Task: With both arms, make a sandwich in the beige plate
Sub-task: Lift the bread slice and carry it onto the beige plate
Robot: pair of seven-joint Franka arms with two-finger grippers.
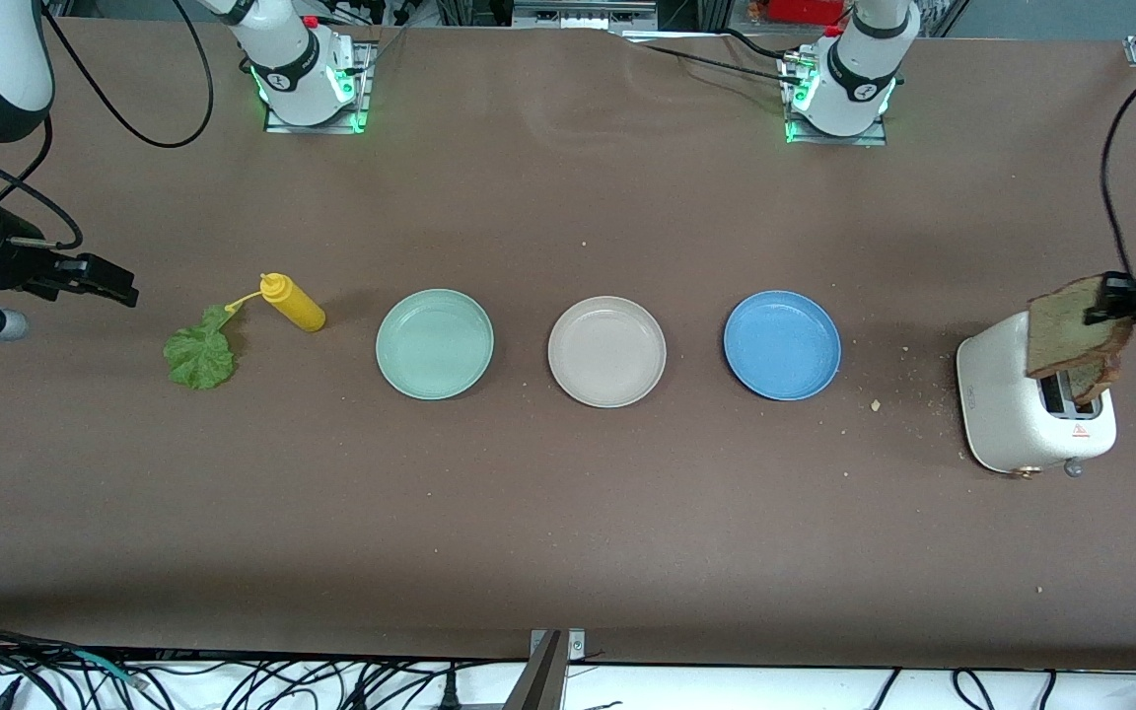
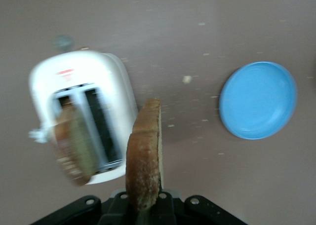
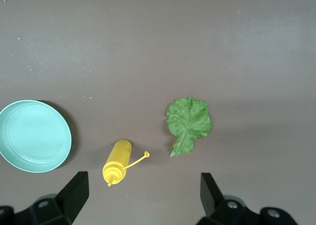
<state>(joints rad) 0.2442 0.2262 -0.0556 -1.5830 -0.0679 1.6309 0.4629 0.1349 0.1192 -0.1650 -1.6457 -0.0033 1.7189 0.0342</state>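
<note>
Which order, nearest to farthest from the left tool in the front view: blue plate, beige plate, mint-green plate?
From the left tool, shut on a bread slice above the toaster:
1. Blue plate, nearest.
2. Beige plate, middle.
3. Mint-green plate, toward the right arm's end.

A brown table (image 1: 568, 513) carries three round plates in a row. The beige plate (image 1: 606, 351) sits in the middle. Beside it, toward the right arm's end, is a mint plate (image 1: 435, 343); toward the left arm's end, a blue plate (image 1: 782, 344). Past the mint plate lies a yellow bottle (image 1: 294, 303) on its side, then a green lettuce leaf (image 1: 200, 352) just beside it. Past the blue plate stands a white toaster (image 1: 1007, 414), with crumbs (image 1: 875, 404) scattered on the table between them.
</note>
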